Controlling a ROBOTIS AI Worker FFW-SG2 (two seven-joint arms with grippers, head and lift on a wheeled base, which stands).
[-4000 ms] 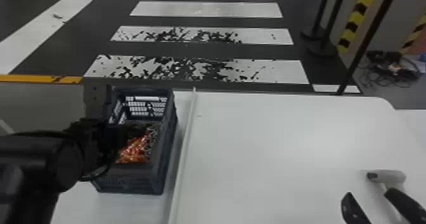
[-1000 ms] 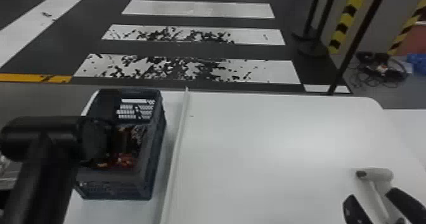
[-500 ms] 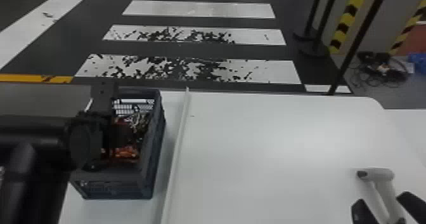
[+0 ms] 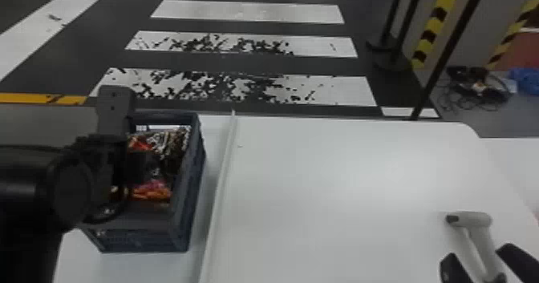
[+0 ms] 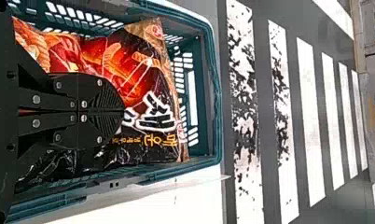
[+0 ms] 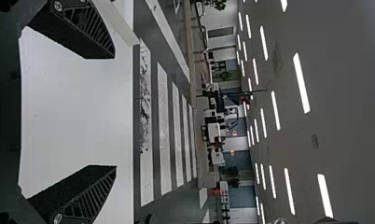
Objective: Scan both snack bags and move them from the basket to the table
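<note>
a glossy red, orange and black plastic snack bag (image 5: 150,112) is being lifted inside the blue-grey slatted plastic basket (image 4: 190,190); the left gripper (image 4: 146,168) is holding it with its fingers together. on the white table (image 4: 345,174), a pale grey handled scanner (image 4: 475,220) is resting near the right gripper (image 4: 479,250), whose fingers are standing wide apart.

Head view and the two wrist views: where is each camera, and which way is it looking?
Head view: on the head, looking forward and down at the basket, table and scanner; left arm and right gripper show.
Left wrist view: on the left wrist, looking past the left gripper at a snack bag in the basket.
Right wrist view: on the right wrist, looking between the open fingers across the table into the room.
Head and left wrist views share the basket.
</note>
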